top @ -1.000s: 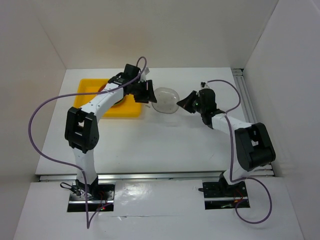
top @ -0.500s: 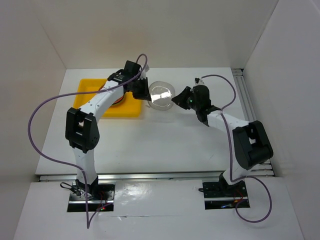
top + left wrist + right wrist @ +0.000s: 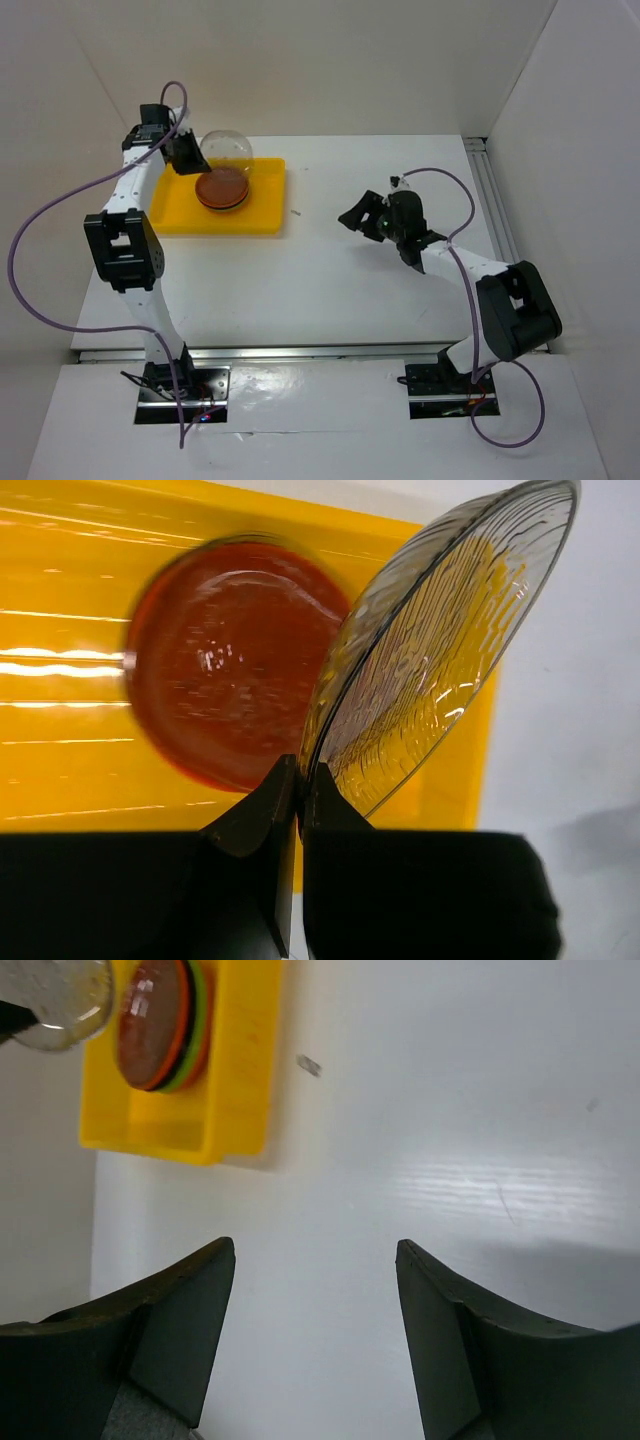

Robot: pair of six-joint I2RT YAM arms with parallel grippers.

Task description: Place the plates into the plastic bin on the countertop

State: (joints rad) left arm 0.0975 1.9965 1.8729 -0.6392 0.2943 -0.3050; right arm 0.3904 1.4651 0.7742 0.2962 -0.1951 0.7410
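white desk (image 3: 330, 290) and white walls all round. nearest, the right tool (image 3: 312, 1260) hangs over bare desk, spread wide and holding nothing. beyond it, the yellow bin (image 3: 250, 222) holds a stack of plates (image 3: 221, 187), orange on top. furthest back, the left tool (image 3: 298, 780) pinches a see-through ribbed plate (image 3: 440, 650) by its rim, steeply tilted above the stack. i'd worry about that thin edge grip: it could slip. let go while tilted, the plate might land on edge, knock the stack or roll over the low wall.

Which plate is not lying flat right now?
The clear ribbed plate, held tilted by the left fingers; the others lie stacked in the yellow bin.
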